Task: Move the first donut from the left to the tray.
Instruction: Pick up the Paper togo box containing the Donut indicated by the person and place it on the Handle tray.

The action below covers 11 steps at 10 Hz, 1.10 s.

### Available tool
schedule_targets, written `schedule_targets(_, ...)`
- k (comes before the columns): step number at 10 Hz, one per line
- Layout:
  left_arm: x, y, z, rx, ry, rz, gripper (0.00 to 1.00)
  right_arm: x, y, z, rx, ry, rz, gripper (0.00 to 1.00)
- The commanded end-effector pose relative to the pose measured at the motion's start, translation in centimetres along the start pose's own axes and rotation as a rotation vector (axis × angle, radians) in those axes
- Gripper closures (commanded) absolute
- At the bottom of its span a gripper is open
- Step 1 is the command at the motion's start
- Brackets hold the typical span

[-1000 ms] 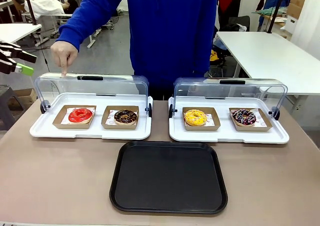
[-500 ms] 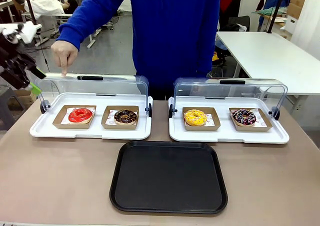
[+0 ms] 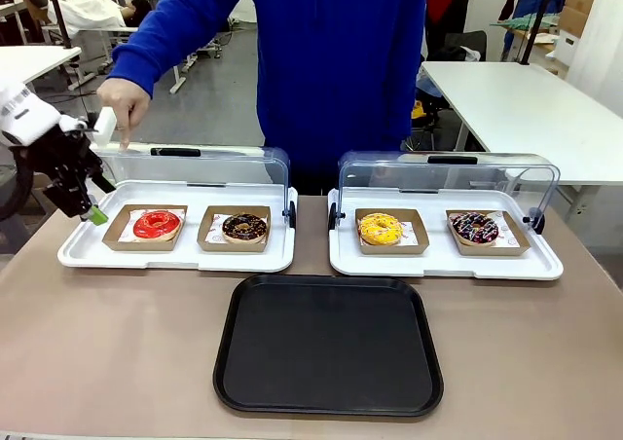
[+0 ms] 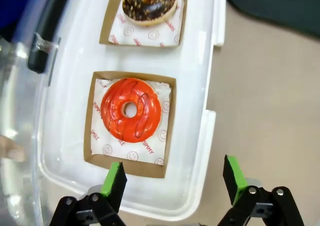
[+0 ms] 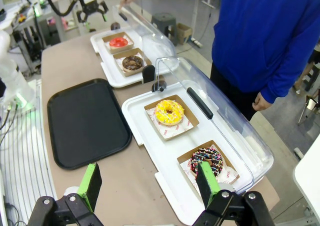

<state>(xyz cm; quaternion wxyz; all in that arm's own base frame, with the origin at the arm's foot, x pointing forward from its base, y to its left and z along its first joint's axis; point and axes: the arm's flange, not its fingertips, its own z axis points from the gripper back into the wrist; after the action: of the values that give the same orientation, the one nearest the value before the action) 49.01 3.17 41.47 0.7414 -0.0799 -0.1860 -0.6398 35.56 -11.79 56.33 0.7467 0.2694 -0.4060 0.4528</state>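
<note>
The left tool (image 4: pixel 173 178) is cut off at the bottom of its own view, but both green tips show, spread wide and holding nothing. The right tool (image 5: pixel 149 182) is wide open and empty too. The red donut (image 4: pixel 131 110) sits in its brown box (one of four donuts) on a white tray (image 4: pixel 196 86), one of two. One black tray (image 3: pixel 328 345) lies on the desk (image 3: pixel 117 348).

Lab or workshop: rows of white worktables (image 3: pixel 516 99), bare grey floor (image 3: pixel 204 109), cardboard box (image 5: pixel 182 33), loose cables (image 5: pixel 11 117) beside table.
</note>
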Motion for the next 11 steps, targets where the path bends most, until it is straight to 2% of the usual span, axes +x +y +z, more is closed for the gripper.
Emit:
schedule_targets(1,-0.6,0.2,-1.5,0.023,0.051,-0.043,0.00,0.1,-0.2,-0.1,0.002,-0.023,0.025,0.00)
schedule_targets(4,-1.3,0.4,-3.6,-0.020,0.080,-0.066,0.00,0.1,-0.2,-0.1,0.002,-0.023,0.025,0.00)
schedule_targets(5,-1.2,0.2,-2.7,-0.023,0.045,-0.033,0.00,0.1,-0.2,-0.1,0.002,-0.023,0.025,0.00)
schedule_targets(9,-1.4,0.4,-3.6,-0.019,0.063,-0.034,0.00,0.1,-0.2,-0.1,0.002,-0.023,0.025,0.00)
schedule_targets(11,-1.1,0.9,-5.2,-0.046,0.122,-0.047,0.00,0.1,-0.2,-0.1,0.002,-0.023,0.025,0.00)
